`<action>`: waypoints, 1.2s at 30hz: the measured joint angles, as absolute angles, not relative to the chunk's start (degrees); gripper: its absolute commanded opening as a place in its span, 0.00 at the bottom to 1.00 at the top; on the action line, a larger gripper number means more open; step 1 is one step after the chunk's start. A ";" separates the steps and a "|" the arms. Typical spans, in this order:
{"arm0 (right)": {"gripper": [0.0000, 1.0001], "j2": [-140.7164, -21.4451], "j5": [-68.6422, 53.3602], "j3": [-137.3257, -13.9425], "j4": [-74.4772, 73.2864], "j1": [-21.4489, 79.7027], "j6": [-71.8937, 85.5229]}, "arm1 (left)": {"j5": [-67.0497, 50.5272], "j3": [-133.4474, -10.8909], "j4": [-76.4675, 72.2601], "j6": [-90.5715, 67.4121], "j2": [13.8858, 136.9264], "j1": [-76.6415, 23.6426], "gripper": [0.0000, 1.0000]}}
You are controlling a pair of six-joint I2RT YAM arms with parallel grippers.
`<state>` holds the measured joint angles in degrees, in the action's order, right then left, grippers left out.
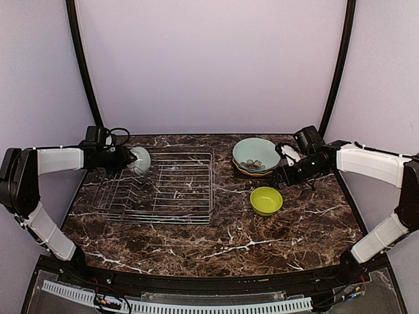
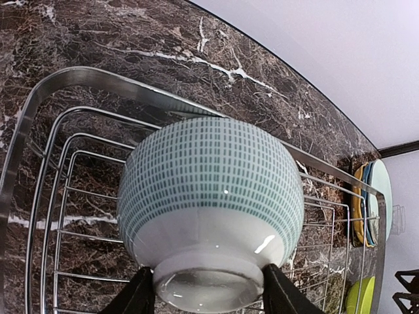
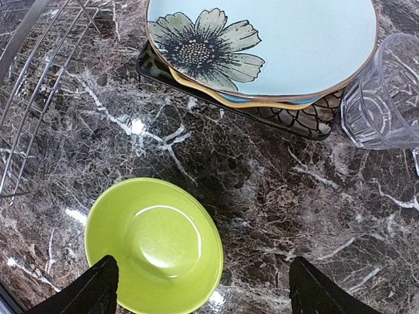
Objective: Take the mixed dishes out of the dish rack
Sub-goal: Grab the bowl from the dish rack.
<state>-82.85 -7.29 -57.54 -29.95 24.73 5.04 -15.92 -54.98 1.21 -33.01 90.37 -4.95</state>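
Note:
The dish rack (image 1: 212, 184) lies left of centre, and a pale-green bowl (image 1: 139, 159) with a dashed teal pattern rests on its side at the far-left corner. In the left wrist view my left gripper (image 2: 208, 294) is closing on the foot ring of this bowl (image 2: 213, 190), a finger on each side. To the right of the rack, my right gripper (image 3: 203, 291) hangs open over bare marble. A yellow-green bowl (image 3: 154, 245) stands upright just left of it, and its left finger overlaps the bowl's rim. The flower plate (image 3: 275, 39) tops a stack on the table.
Under the flower plate lie yellow and blue plates and a black square plate (image 3: 294, 118). A clear ribbed glass (image 3: 383, 98) stands right of the stack. The rack's wires (image 2: 39, 104) surround the pale-green bowl. Purple walls close the back and sides.

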 measured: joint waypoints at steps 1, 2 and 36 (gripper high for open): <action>0.87 -82.85 -7.35 -57.54 -30.00 24.73 5.02 | -16.12 -54.98 1.23 -33.10 90.37 -4.86 0.49; 0.87 -82.85 -7.46 -57.54 -30.02 24.73 4.99 | -16.36 -54.98 1.17 -33.12 90.39 -4.71 0.48; 0.90 -82.52 -11.81 -62.61 -30.20 24.73 4.97 | -19.11 -55.05 2.81 -33.19 83.07 -4.01 0.16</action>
<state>-82.52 -11.81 -62.61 -30.20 24.73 4.97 -19.11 -55.05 2.81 -33.19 83.07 -4.01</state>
